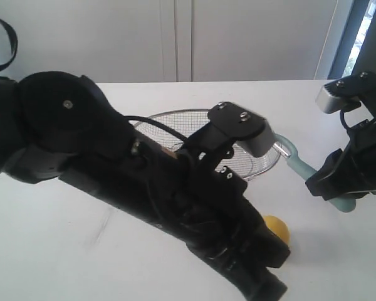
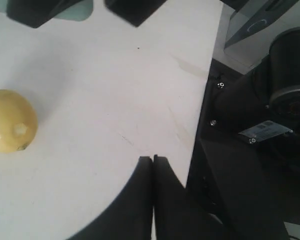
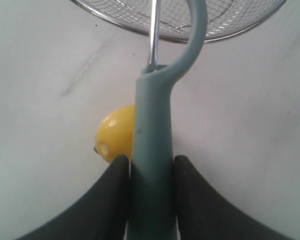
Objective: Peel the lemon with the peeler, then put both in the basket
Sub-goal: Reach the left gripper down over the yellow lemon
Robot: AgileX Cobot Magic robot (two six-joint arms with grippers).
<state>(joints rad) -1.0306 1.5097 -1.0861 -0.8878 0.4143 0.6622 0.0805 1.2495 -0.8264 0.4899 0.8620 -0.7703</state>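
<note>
The yellow lemon (image 1: 277, 230) lies on the white table in front of the wire mesh basket (image 1: 175, 115). My right gripper (image 1: 339, 182) is shut on the pale teal handle of the peeler (image 1: 299, 164), whose looped head points toward the basket. In the right wrist view the peeler (image 3: 152, 130) runs up between the fingers of the right gripper (image 3: 150, 161), with the lemon (image 3: 114, 138) just beyond it and the basket (image 3: 175, 17) farther off. My left gripper (image 2: 153, 159) is shut and empty, with the lemon (image 2: 10, 121) lying apart to one side.
The big black left arm (image 1: 144, 182) crosses the exterior view and hides part of the basket. The table edge (image 2: 202, 105) runs close to the left gripper, with dark robot hardware (image 2: 260, 130) beyond it.
</note>
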